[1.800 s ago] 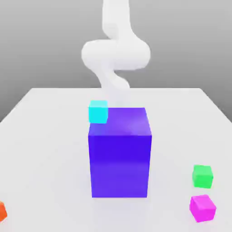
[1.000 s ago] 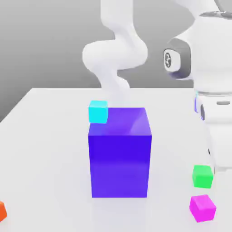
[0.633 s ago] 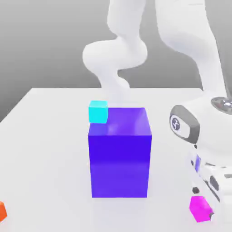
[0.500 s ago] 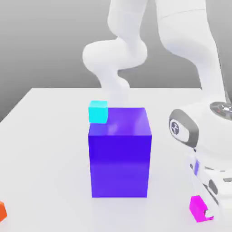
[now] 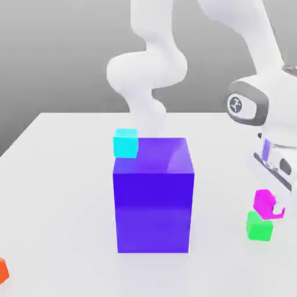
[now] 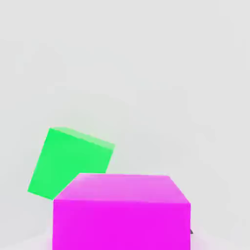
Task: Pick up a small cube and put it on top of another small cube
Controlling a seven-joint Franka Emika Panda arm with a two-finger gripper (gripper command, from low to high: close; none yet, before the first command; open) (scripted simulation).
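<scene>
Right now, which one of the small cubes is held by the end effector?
The magenta cube: the end effector grips it in the air. The green, cyan and orange cubes are not gripped.

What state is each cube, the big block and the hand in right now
Magenta cube: held, off the table, not yet squarely over the green cube.
Green cube: resting on the table.
Hand: closed on the magenta cube.
Cyan cube: upright, not held.
Block: standing on the table.
Orange cube: not held, partly out of frame.
</scene>
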